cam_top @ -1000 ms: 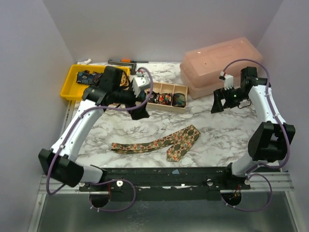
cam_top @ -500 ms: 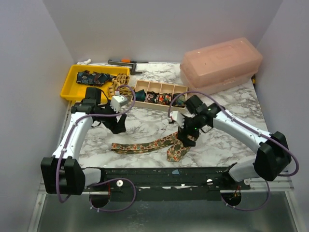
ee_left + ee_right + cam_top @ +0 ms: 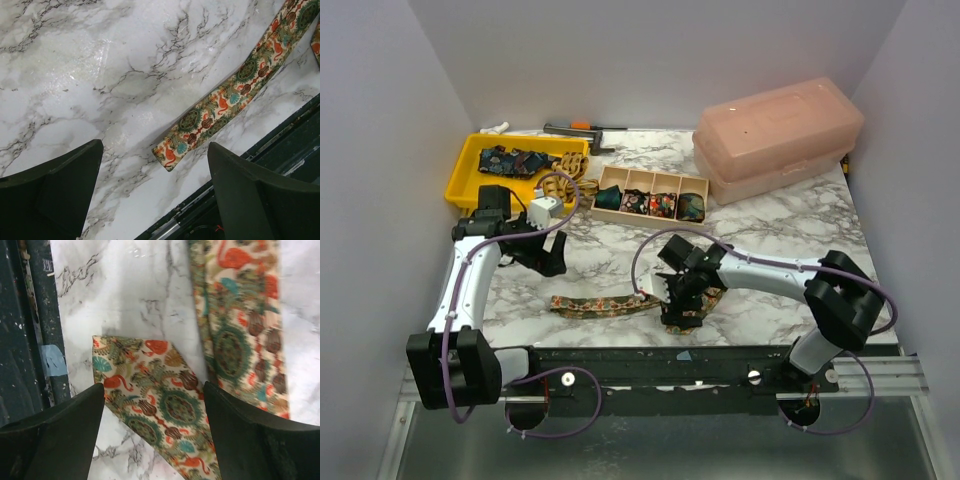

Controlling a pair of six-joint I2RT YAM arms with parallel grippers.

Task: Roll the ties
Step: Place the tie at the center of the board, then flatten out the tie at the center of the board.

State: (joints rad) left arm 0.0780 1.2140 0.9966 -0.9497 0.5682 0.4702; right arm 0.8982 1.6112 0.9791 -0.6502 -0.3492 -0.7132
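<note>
An olive-brown patterned tie [image 3: 605, 304] lies flat on the marble table near the front edge, folded over at its right end. My right gripper [image 3: 682, 308] is open, low over the tie's wide end [image 3: 170, 405], its fingers [image 3: 250, 440] on either side of the cloth. My left gripper [image 3: 548, 258] is open above bare table, behind the tie's narrow end [image 3: 172, 152]. Several rolled ties [image 3: 647, 203] sit in a wooden divided box [image 3: 700, 190]. Unrolled dark blue ties [image 3: 510, 160] lie in a yellow tray [image 3: 460, 185].
A pink lidded plastic box [image 3: 775, 135] stands at the back right. A tan tie [image 3: 563, 180] hangs over the tray's right rim. A tool with an orange part [image 3: 582, 127] lies at the back. The black front rail [image 3: 650, 358] runs just below the tie.
My right arm swung from the back right down and left onto the tie's wide end. My left arm pulled back from the wooden box toward the left front.
</note>
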